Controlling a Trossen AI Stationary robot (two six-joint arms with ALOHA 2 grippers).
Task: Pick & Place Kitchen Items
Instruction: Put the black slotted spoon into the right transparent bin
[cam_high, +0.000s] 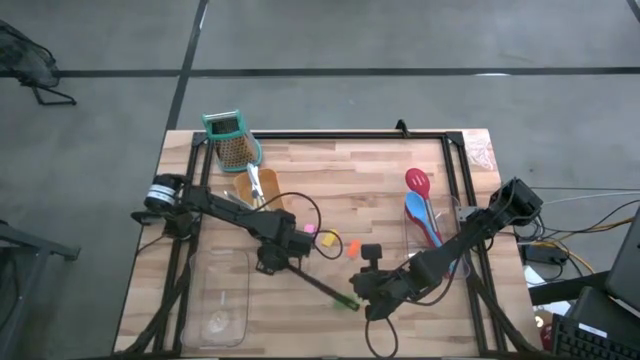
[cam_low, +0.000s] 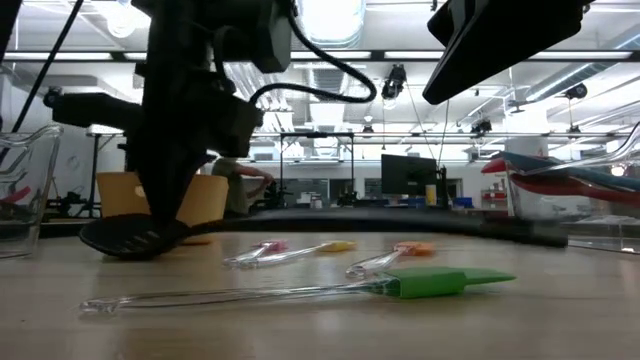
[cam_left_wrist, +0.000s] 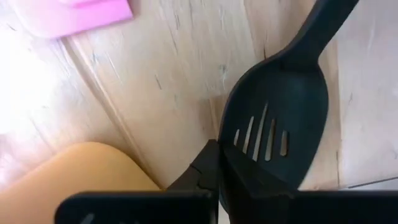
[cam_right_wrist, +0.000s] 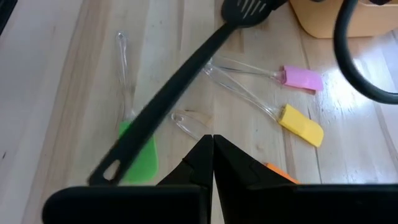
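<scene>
- Since the left claw has pressed its fingers together on the bowl of the black slotted spoon, just left of centre in the overhead frame, the coming move turns on how that spoon's length runs away from the grip.
- In the left wrist view the slotted bowl sits right at the fingertips, pinched at its near edge, with the handle leading off to the upper right of that frame.
- From above, the handle slants from the claw down and to the right, toward the lower middle of the frame, where its far end lies across the green-tipped tool.
- The right claw, fingers pressed together and holding nothing, hangs just beside that far handle end, so the left arm has the bowl and the right arm is nearer the tail.
- Farther up the frame lie the pink-tipped tool and yellow-tipped tool, near the spoon but apart from it.
- Farthest, at centre right, the red spoon and blue spoon rest together.
- A lift by the bowl would likely leave the handle sagging, I judge.
</scene>
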